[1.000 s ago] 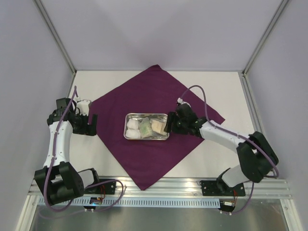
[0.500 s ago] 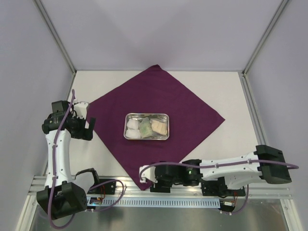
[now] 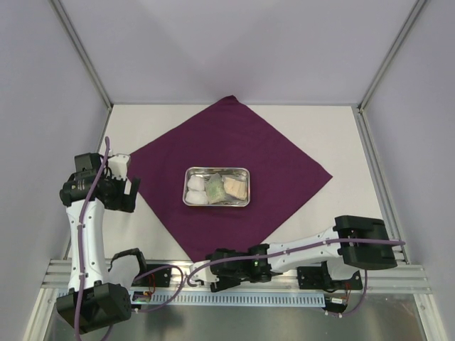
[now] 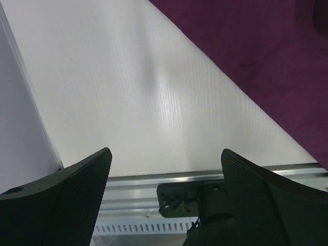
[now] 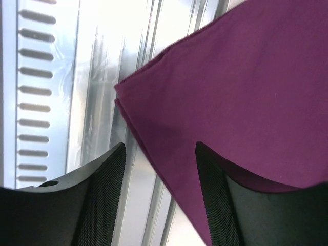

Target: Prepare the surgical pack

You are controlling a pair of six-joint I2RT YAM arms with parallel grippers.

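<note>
Now, cloth (image 3: pixel 234 153): spread as a diamond on the desk (image 3: pixel 156 227), near corner at 6 o'clock over the rail (image 5: pixel 92 118).
Tray (image 3: pixel 217 169): cloth centre, holding gauze pads (image 3: pixel 194 190) and packets (image 3: pixel 233 186).
Left gripper (image 4: pixel 166 154): released, empty, off the cloth's 9 o'clock corner.
Right gripper (image 5: pixel 160 154): closing, jaws astride the 6 o'clock corner.

Matt deep-purple fabric cloth (image 3: pixel 234 142); shiny steel tray (image 3: pixel 217 204); smooth white surface (image 3: pixel 334 135), faint sheen; bright aluminium rail (image 4: pixel 154 180); left tool (image 4: pixel 165 152), dimpled black plastic.
</note>
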